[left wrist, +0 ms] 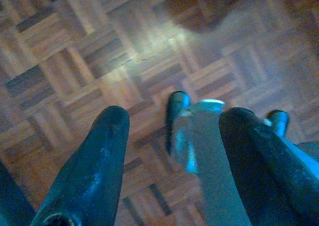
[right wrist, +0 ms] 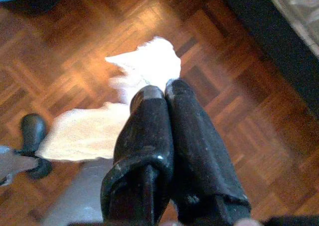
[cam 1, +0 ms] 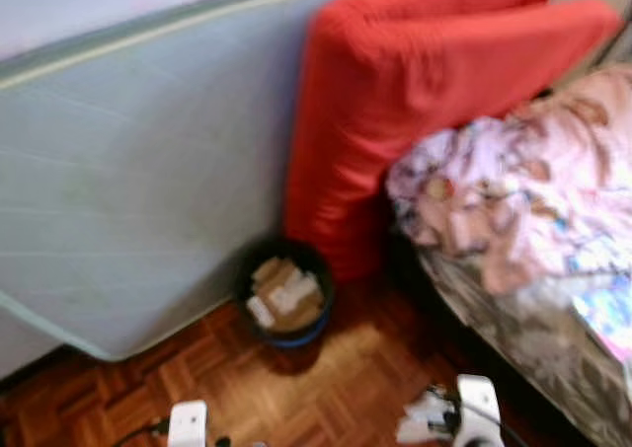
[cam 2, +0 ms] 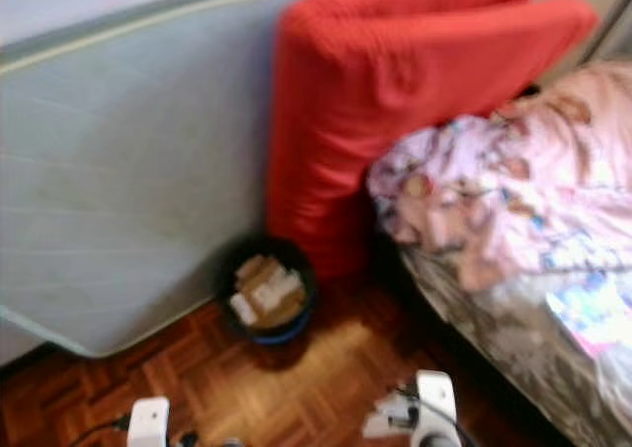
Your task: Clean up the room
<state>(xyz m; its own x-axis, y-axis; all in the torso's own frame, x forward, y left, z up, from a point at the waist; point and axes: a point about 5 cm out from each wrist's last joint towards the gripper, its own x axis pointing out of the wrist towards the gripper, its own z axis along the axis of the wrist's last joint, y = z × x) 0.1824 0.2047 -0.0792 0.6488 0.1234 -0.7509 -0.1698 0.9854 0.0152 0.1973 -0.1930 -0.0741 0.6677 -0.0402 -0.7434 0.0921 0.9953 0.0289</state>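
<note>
I judge I am mid-carry, bringing a scrap of rubbish to the bin (cam 1: 284, 299); the bin stands on the parquet floor (cam 1: 346, 388) at the foot of the red cushion (cam 1: 395, 102), just beside the pale leaning mattress (cam 1: 128, 161), and already holds paper and card; the bed (cam 1: 523, 338) with its patterned blanket (cam 1: 533, 190) runs off to the bin's right. My right gripper (right wrist: 158, 92) has its fingers pressed together on a white crumpled tissue (right wrist: 144, 69), which hangs from the tips over the floor, short of the bin. My left gripper (left wrist: 172, 116) has its fingers spread and holds nothing. The next move, as I see it, calls for stepping closer, reaching the right arm over the bin's rim, then parting the fingers; releasing early would drop the tissue on the floor.
</note>
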